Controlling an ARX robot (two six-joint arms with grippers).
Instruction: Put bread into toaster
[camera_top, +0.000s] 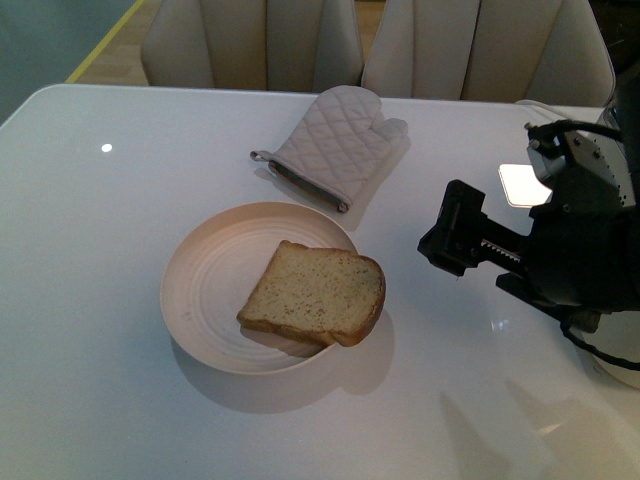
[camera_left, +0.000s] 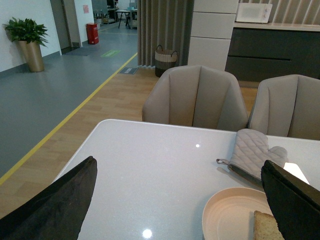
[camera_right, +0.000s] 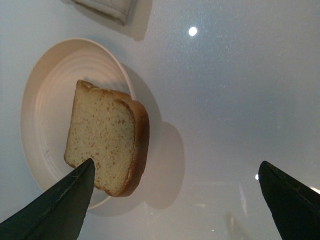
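A squarish slice of bread (camera_top: 315, 292) lies on a round beige plate (camera_top: 205, 280), its crust edge hanging over the plate's right rim. My right gripper (camera_top: 447, 240) hovers open to the right of the plate, above the table and apart from the slice. In the right wrist view the bread (camera_right: 105, 137) sits just beside one finger, with bare table between the open right gripper (camera_right: 176, 165). The left gripper (camera_left: 179, 165) is open over the table's left part; the plate (camera_left: 225, 215) and a corner of the bread (camera_left: 265, 227) show near one finger. The toaster is mostly hidden behind my right arm.
A grey quilted oven mitt (camera_top: 335, 140) lies behind the plate. A white square of reflected light shows on the table at the right, by my right arm. Two beige chairs (camera_top: 250, 40) stand along the white table's (camera_top: 90, 300) far edge.
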